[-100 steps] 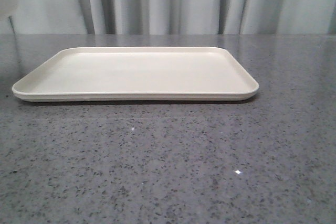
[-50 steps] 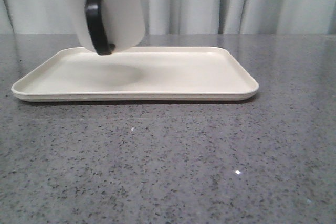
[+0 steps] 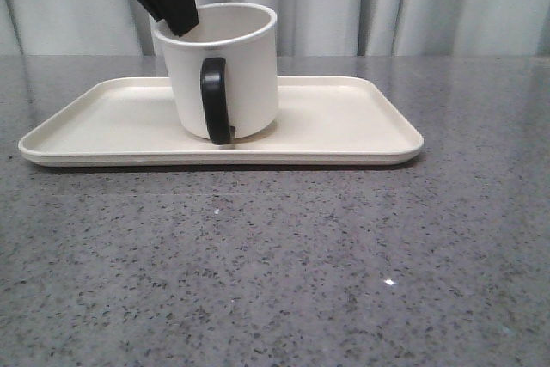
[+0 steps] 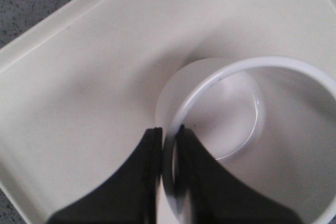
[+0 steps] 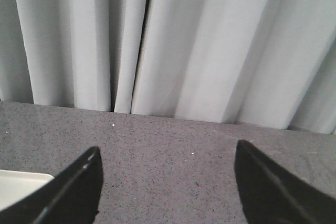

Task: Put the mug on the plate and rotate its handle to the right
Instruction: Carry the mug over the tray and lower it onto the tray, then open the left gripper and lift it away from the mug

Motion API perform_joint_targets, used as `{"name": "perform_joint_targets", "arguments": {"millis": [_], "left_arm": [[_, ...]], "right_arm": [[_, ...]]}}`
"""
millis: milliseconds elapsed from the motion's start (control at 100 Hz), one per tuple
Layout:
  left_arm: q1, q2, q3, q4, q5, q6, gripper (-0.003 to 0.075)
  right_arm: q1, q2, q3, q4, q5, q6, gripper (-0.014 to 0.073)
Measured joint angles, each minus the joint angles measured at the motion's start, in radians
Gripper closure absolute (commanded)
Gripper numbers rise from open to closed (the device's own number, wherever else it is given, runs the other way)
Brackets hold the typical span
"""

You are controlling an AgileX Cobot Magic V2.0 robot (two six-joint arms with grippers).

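Below left pincer (image 4: pixel 167 145), clamped on rim: mug (image 3: pixel 225 70) rested on plate (image 3: pixel 344 118). Handle (image 3: pixel 215 99) faced camera; rightward turn judged next. Right pincer (image 5: pixel 165 182) spread, empty.

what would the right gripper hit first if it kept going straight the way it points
Judging by the right wrist view, the open right gripper points across bare table toward the curtain. Nothing stands between them, so the curtain looks first, though depth is unclear. The plate lies off to one side.
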Motion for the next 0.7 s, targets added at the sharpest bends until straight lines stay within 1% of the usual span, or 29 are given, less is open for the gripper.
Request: {"name": "perform_joint_targets", "arguments": {"millis": [580,630,700], "left_arm": [[0.0,0.0,0.0,0.0,-0.002,0.0,0.0737],[0.0,0.0,0.0,0.0,-0.001,0.0,0.0725],[0.0,0.0,0.0,0.0,-0.001,0.0,0.068]], "right_arm": [[0.0,0.0,0.0,0.0,0.001,0.0,0.0062],[0.0,0.0,0.0,0.0,0.001,0.0,0.0062],[0.0,0.0,0.0,0.0,0.001,0.0,0.0062]]}}
